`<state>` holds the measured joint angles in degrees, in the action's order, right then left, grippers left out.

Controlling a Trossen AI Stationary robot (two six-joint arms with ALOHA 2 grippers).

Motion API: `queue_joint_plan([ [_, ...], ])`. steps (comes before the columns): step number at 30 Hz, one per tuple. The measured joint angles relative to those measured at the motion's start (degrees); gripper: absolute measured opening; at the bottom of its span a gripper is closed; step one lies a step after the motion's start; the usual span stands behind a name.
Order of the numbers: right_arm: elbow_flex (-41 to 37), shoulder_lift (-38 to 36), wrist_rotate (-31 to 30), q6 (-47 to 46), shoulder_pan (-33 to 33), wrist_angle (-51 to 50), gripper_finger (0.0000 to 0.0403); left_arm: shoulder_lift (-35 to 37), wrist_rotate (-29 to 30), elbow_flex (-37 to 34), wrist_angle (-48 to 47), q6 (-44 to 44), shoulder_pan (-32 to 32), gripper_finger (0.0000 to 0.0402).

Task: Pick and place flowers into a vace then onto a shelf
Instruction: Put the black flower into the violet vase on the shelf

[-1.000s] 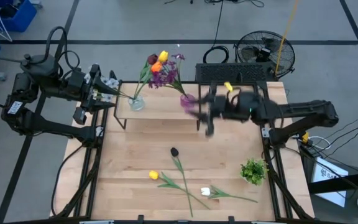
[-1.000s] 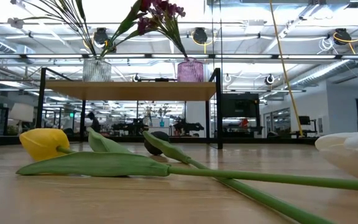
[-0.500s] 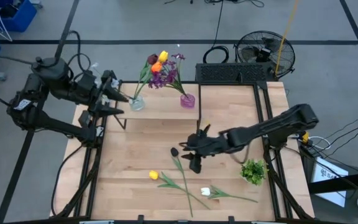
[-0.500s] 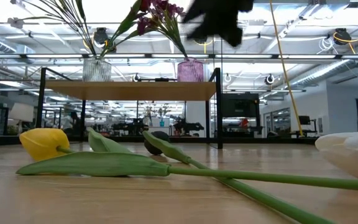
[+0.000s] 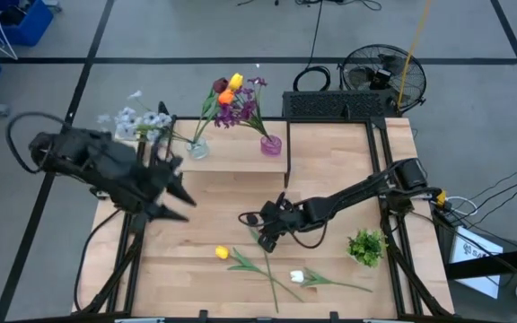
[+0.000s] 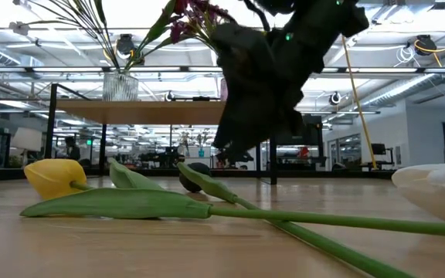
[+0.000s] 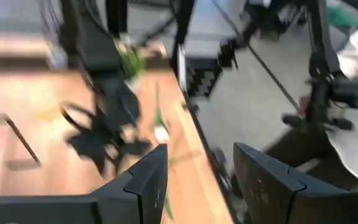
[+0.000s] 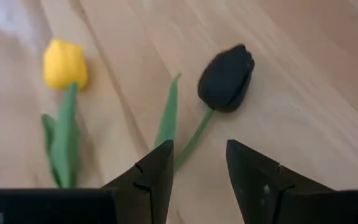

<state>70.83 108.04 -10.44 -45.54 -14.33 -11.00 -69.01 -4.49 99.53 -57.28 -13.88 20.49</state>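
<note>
Right gripper [image 5: 260, 231], fingers parted and empty, low over the table [image 5: 330, 278], straddling the stem just behind the dark tulip [image 8: 226, 78]. Beyond it and to one side, the yellow tulip [image 8: 64, 63]; white tulip [image 5: 297, 277] farther off. Left gripper [image 5: 176, 193] part open, empty, near the shelf [image 5: 232, 160] with both vases.

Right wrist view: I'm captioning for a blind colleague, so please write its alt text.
The right gripper, fingers open, hovers just above the green stem of a dark tulip lying flat on the wooden table. A yellow tulip lies on the table beside it, apart from the dark one.
</note>
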Motion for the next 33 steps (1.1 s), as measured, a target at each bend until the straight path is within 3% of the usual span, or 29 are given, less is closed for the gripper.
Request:
queue_joint_plan([
  [6, 0.0, 2.0, 0.0, -0.1, 0.0, 1.1, 0.0139, -4.2, 2.4, 0.0, -8.7, -15.2, 8.0, 0.0186],
  [13, 0.1, 4.0, -0.3, 2.1, 0.0, 10.3, 0.0139, -12.5, 5.3, 0.0, -17.9, -30.3, 15.0, 0.0186],
  [16, 0.0, 5.4, -3.6, 3.0, 0.0, 8.5, 0.0139, -16.0, 6.8, 0.0, -19.5, -36.0, 16.4, 0.0186],
  [26, 0.0, 5.4, -11.0, 4.9, 1.1, 6.3, 0.0139, -21.0, 14.0, 0.0, -21.1, -46.9, 21.2, 0.0186],
  [33, 0.0, 5.4, -9.0, 4.9, 1.9, 5.8, 0.0139, -21.0, 20.0, 0.0, -22.4, -54.7, 23.6, 0.0186],
])
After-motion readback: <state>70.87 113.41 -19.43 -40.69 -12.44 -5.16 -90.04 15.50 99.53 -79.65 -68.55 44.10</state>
